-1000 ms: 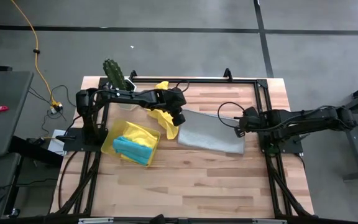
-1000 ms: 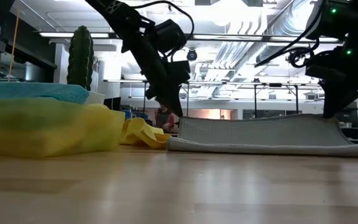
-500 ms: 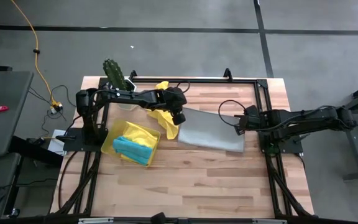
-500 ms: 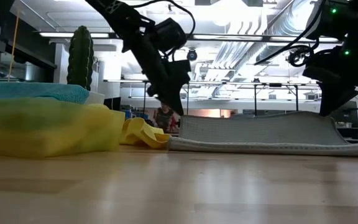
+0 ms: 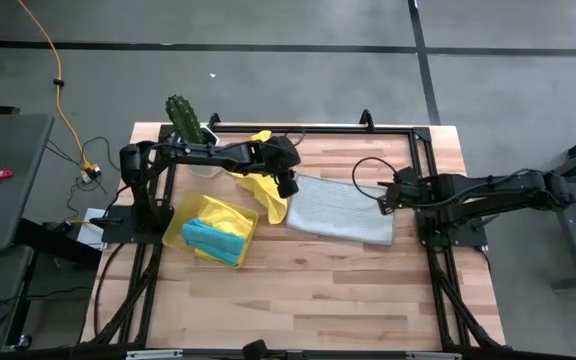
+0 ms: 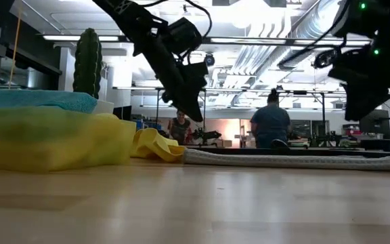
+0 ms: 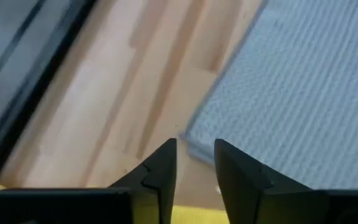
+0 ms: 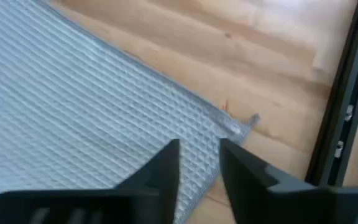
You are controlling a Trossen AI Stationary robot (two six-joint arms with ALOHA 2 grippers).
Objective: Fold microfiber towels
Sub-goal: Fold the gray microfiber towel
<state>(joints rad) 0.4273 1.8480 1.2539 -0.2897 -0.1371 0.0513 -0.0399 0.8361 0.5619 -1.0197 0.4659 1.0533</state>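
Note:
A grey microfiber towel lies flat on the wooden table near its middle; it shows as a low strip in the low view. My left gripper hovers just above the towel's far left corner, open by a narrow gap and empty. My right gripper hovers above the towel's far right corner, also narrowly open and empty. A crumpled yellow towel lies on the table left of the grey one. A turquoise towel lies in the yellow tray.
A cactus in a pot stands at the far left corner. A black frame runs along the table's far and right sides. Bare wood spans the near half. A person stands in the room behind.
The grey towel's far edge, held up between both grippers a second ago, has dropped and now lies flat on the table. Both grippers have risen a little and stand clear of the cloth.

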